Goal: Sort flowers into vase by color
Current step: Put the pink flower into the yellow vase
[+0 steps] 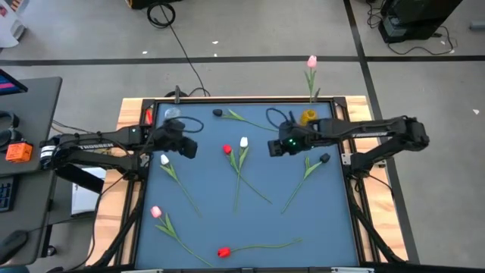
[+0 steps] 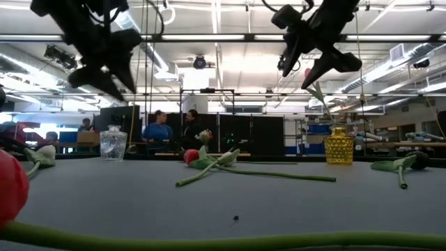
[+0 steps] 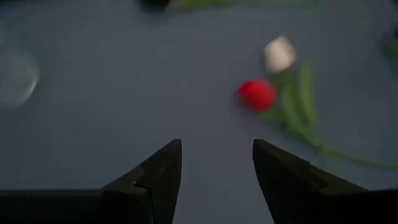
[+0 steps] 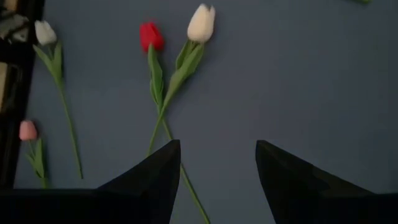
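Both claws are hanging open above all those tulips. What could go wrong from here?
The red tulip and white tulip lie with stems crossing, so the open right gripper might lift both. The yellow vase already holding a pink tulip looks easy to tip.

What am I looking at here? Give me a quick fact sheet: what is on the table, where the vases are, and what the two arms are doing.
surface: blue mat
flowers lying loose: red tulip and white tulip side by side mid-table; another white tulip, pink tulip, second red tulip, two dark tulips
clear glass vase: far left, empty
yellow vase: far right, holds a pink flower
left gripper: raised above mat, jaws open, empty
right gripper: raised above mat, jaws open, empty
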Motion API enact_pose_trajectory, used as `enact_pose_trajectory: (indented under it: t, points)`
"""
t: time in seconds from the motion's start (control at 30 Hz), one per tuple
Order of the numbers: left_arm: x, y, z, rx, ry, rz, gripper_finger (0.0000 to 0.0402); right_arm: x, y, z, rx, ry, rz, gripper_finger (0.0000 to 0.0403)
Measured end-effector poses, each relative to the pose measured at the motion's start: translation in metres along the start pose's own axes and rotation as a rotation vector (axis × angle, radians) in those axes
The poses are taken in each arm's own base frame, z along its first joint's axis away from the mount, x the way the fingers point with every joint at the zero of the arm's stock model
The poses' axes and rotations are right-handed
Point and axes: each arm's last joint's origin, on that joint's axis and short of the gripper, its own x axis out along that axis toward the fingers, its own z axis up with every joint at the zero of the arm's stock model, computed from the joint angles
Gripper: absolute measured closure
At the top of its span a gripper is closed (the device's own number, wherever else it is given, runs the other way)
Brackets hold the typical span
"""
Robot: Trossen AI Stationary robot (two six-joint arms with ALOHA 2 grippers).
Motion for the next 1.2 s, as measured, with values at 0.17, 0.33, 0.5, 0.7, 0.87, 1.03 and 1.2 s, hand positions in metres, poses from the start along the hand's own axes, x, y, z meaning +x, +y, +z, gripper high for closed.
enact_pose_trajectory:
  t: [0.17,0.33,0.5,0.7,0.87,1.03,1.2]
  points:
    - [-0.001,0.012,-0.012,-0.187,0.146,0.109,0.0198,0.013,0.006,-0.002,-0.015,0.086,0.036,0.0186]
    - [-0.007,0.008,-0.028,-0.328,0.291,0.115,0.0198,0.015,0.007,-0.001,-0.035,0.099,0.050,0.0186]
    - [-0.015,-0.007,-0.051,-0.383,0.359,0.092,0.0198,0.013,0.004,0.007,-0.063,0.064,0.045,0.0186]
    - [-0.025,-0.022,-0.083,-0.468,0.449,0.124,0.0198,0.014,-0.001,0.018,-0.116,0.046,0.038,0.0186]
    - [-0.038,-0.041,-0.123,-0.576,0.591,0.121,0.0198,0.014,-0.003,0.022,-0.158,0.058,0.045,0.0186]
    - [-0.038,-0.057,-0.158,-0.497,0.766,0.153,0.0198,0.014,-0.005,0.026,-0.216,0.053,0.044,0.0186]
    - [-0.031,-0.068,-0.189,-0.421,0.845,0.180,0.0198,0.015,-0.010,0.035,-0.265,0.061,0.053,0.0186]
